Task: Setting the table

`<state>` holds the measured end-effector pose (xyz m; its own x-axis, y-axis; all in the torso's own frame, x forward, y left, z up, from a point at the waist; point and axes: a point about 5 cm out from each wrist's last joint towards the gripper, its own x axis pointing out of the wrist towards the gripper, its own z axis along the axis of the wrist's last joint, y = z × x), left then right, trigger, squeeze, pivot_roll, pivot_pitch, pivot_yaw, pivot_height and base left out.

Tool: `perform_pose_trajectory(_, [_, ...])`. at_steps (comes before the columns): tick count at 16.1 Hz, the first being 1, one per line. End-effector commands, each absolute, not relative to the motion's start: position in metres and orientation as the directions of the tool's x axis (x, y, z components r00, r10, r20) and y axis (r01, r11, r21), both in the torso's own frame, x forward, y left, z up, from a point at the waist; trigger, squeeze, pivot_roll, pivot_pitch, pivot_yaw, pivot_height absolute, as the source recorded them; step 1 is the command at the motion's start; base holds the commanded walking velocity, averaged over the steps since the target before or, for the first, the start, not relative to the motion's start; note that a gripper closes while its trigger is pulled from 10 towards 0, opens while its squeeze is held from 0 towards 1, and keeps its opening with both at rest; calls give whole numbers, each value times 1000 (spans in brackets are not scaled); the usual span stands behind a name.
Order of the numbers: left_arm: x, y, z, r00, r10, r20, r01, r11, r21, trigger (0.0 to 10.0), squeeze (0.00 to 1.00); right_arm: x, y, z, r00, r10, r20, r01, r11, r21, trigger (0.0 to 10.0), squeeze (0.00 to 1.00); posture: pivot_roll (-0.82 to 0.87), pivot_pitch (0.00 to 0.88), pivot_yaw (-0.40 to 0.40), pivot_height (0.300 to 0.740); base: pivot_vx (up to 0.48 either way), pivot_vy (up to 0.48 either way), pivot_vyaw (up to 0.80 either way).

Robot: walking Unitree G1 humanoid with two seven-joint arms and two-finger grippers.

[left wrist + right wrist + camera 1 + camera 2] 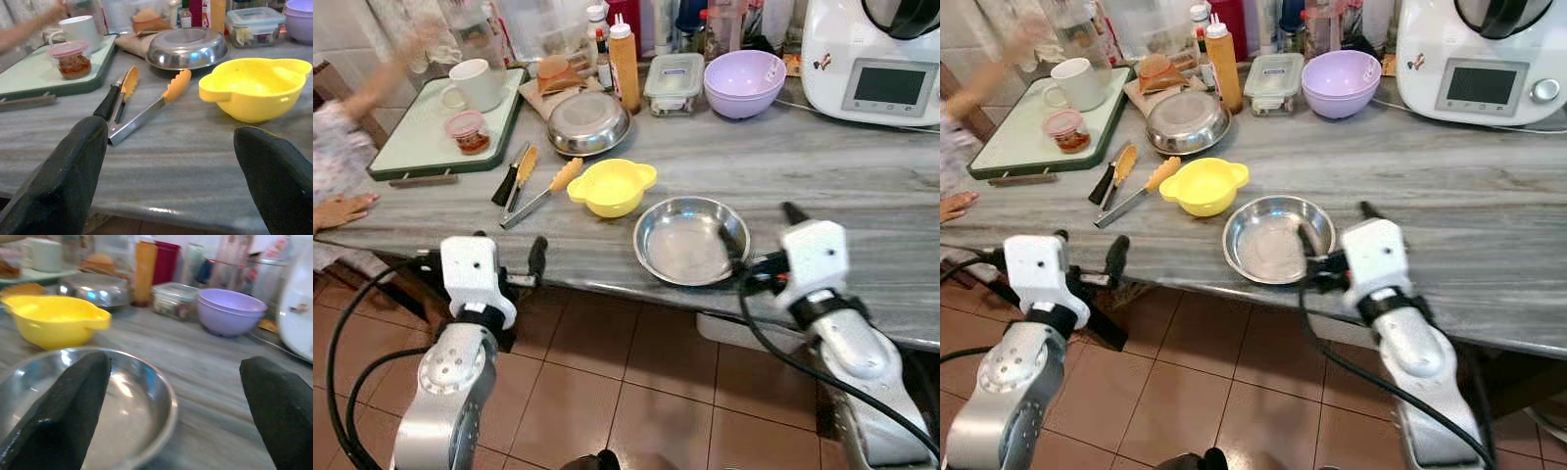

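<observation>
A shallow steel bowl [680, 245] sits near the front edge of the grey marble counter [822, 186]. My right gripper [762, 225] is open across the bowl's right rim, with one black finger [68, 406] over the inside and the other outside it. Just behind the bowl to its left stands a yellow bowl [612, 186], with orange-tipped tongs [543, 191] left of that. My left gripper [166, 147] is open and holds nothing, level with the counter's front edge and facing the tongs and the yellow bowl.
Further back are an upturned steel bowl [588, 122], a purple bowl [744, 81], a lidded plastic box [674, 81], an orange bottle [624, 64] and a white appliance [881, 59]. A green-rimmed tray [411, 147] holds a mug [478, 83] and a small jar [468, 130]. A person's hand [342, 209] rests at the counter's left end.
</observation>
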<state>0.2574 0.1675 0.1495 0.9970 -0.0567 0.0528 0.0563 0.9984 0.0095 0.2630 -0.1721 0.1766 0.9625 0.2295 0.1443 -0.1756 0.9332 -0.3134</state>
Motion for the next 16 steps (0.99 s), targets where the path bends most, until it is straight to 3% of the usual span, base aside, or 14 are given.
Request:
perform_pose_trajectory(1, [255,170,149,997,-53,61,50,998,40,10000,1000,260,-175,176,967,208,151,-149,932,-330,10000,0,-161,136,140,740,0,0,0])
perform_pose_trajectory(7, [257,161,145,993,-103,51,101,994,43,10000,1000,236,-186,165,985,130,115,-84,937,-340,10000,0,-186,151,150,740,0,0,0])
perform_pose_trajectory(8, [258,159,144,993,-108,49,106,993,42,10000,741,232,-189,162,987,123,105,-80,937,-341,10000,0,-209,159,158,740,0,0,0])
perform_pose_trajectory(9, [259,156,144,992,-118,49,116,992,42,10000,247,229,-190,159,989,112,92,-75,939,-337,10000,0,-218,160,161,740,0,0,0])
perform_pose_trajectory(10, [260,155,144,991,-125,51,123,991,44,10000,0,227,-191,157,991,106,84,-72,940,-333,10000,0,-220,160,161,740,0,0,0])
perform_pose_trajectory(16, [262,153,144,990,-130,48,129,991,37,10000,0,222,-200,143,999,41,33,-27,943,-333,10000,0,-213,162,157,740,0,0,0])
